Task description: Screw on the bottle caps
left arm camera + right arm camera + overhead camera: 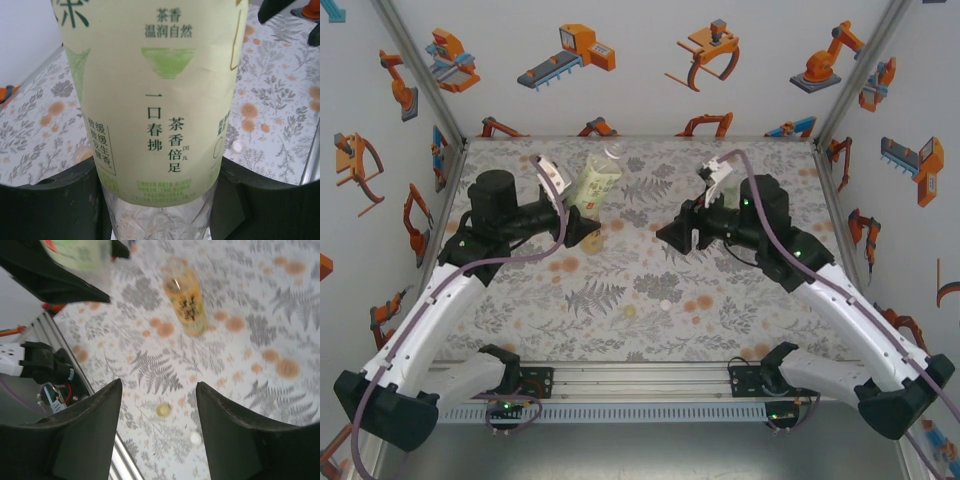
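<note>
The left gripper (160, 202) is closed on a pale yellow-green tea bottle (160, 100): in the left wrist view its dark fingers (50, 205) press in from both sides at the lower edge of the label, with the clear base of the bottle showing between them. From the top camera this bottle (597, 183) sits at the end of the left arm over the far left part of the floral worktop (620, 340), its clear neck pointing toward the back wall; whether its base touches the worktop I cannot tell. The right gripper (159, 385) is open, its two jaws standing apart with nothing between them, only the worktop below. In the top view the right gripper (692, 238) faces the left one across the middle of the worktop, well apart from the held bottle. Beyond its jaws the right wrist view shows an amber bottle with a yellow label (186, 302) standing on its own on the print, untouched. Two bottle caps lie loose on the worktop nearer the front rail — a pale yellow cap (162, 410) and, just beside it, a white cap (195, 438). The white cap (667, 303) also shows from above, near the middle of the worktop and apart from both grippers.
</note>
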`<state>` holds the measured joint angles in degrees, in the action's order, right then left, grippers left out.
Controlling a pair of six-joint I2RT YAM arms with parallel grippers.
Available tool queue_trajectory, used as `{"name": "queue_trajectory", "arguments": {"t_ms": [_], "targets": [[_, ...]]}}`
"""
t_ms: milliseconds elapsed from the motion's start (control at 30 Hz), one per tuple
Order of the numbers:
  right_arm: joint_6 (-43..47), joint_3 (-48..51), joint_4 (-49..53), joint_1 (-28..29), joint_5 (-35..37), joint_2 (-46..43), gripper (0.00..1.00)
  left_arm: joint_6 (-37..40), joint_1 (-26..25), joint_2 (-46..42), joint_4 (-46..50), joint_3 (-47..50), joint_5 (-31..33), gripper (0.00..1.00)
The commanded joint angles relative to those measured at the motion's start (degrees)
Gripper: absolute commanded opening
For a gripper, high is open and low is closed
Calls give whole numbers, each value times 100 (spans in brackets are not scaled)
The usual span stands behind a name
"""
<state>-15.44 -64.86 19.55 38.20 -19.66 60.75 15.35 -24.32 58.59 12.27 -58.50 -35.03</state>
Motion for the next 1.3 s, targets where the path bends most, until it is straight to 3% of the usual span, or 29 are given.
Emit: {"name": "queue_trajectory", "arguments": {"t_ms": [0, 200, 567, 1267], "targets": [[-483, -42, 967, 256, 1198, 287, 52, 134, 210, -161, -468, 309, -449, 0], [-1557, 239, 1192, 840, 1972, 825, 47, -108, 339, -242, -1170, 875, -478, 0], [-2542, 227, 1080, 1848, 2481, 2306, 41, -153, 341, -280, -1071, 941, -347, 1], [-2921, 649, 1367, 1872, 3192, 3173, 45, -98, 351, -148, -963, 883, -512, 1]]}}
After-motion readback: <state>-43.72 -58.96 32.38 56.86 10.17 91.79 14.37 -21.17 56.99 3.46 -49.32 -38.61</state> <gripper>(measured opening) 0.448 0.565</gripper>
